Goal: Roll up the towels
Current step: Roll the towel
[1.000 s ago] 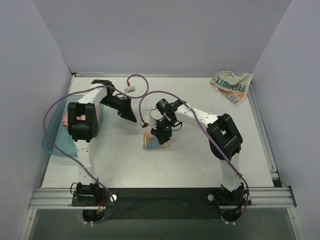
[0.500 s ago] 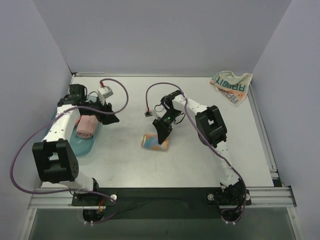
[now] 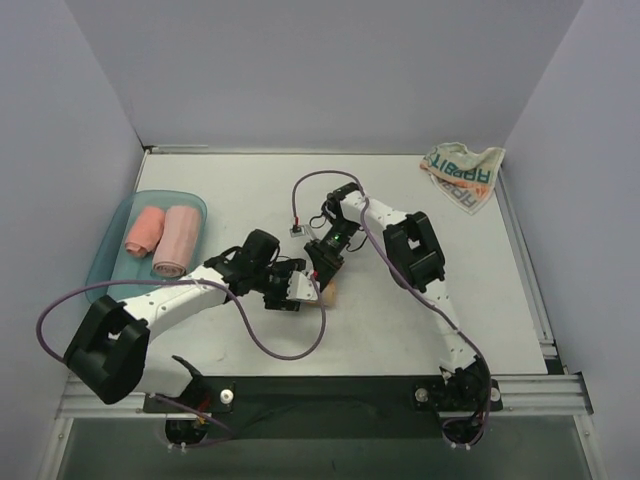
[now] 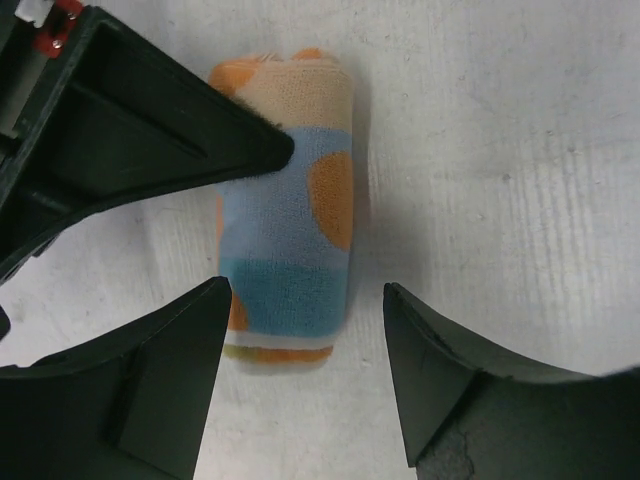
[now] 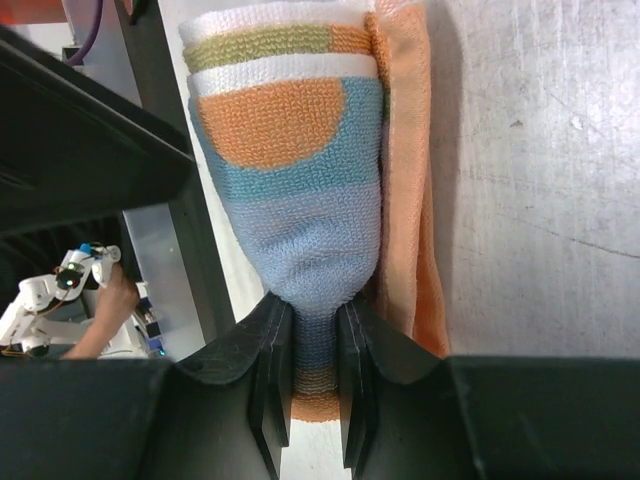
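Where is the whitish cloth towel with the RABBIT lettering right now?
In the top view, the whitish RABBIT-lettered cloth towel lies unrolled and bunched at the far right corner of the grey table, beside the right side wall.

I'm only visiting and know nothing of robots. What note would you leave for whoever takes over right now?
Left gripper: open, straddling the striped roll mid-table.
Right gripper: shut on one end of that roll.
Tray: holds a darker pink roll and a paler pink roll.
Done: three towels rolled.
Left: rabbit towel, crumpled unrolled at the far right corner; striped roll likely goes to the tray.
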Tool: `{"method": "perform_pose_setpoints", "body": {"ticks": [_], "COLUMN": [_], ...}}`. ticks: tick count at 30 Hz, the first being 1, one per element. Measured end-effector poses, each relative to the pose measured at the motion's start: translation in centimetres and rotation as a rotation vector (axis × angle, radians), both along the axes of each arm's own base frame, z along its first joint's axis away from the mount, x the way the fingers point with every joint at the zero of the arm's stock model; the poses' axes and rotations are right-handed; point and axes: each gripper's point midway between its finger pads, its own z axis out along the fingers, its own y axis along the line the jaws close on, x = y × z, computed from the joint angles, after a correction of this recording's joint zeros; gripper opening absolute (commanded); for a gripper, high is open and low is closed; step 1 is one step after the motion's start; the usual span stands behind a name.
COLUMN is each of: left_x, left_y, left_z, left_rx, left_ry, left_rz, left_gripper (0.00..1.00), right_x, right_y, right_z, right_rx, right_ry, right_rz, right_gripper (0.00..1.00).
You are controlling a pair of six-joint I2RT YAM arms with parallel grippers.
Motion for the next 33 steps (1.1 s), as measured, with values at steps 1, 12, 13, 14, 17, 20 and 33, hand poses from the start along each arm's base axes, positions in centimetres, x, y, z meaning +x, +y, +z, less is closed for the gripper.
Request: {"method": "perform_pose_setpoints", "body": {"ticks": [1,12,13,14,17,20,33], "left_x": [0.1,2.6,2.8,2.8,3.0,3.0,6.1], "left_y": [-0.3,-1.9,-2.0,-2.1,-2.1,-2.0,-1.4], "left_z": [-0.4,-4.4,-4.4,-4.4,-4.4,-4.4,-4.4], "left_rx": [0.011,0.132,0.140,0.145,0.152,0.147,-0.001], "left_ry": [-0.024,-0.148,-0.139,-0.130,-0.096,-0.043,0.358], "left_rz": [-0.018,-0.072,-0.065,-0.061,-0.038,-0.003,0.264], "left_gripper": [0.72,0.19,0.17,0.14,0.09,0.08,0.06], "right_x": [0.0,0.1,0.2,0.4,1.1,2.3,4.7], "right_y": [0.0,-0.2,-0.3,-0.4,-0.7,-1.0,-5.6], "right_z": [0.0,0.0,0.0,0.0,0.2,0.3,3.5], "right_rx": [-0.002,-0.021,-0.026,-0.038,-0.062,-0.086,-0.070], "right_ry": [0.007,0.035,0.036,0.041,0.054,0.058,0.004], "right_rz": [-0.003,-0.027,-0.034,-0.046,-0.093,-0.176,-0.589], "right_gripper": [0.00,0.14,0.30,0.36,0.51,0.56,0.58]}}
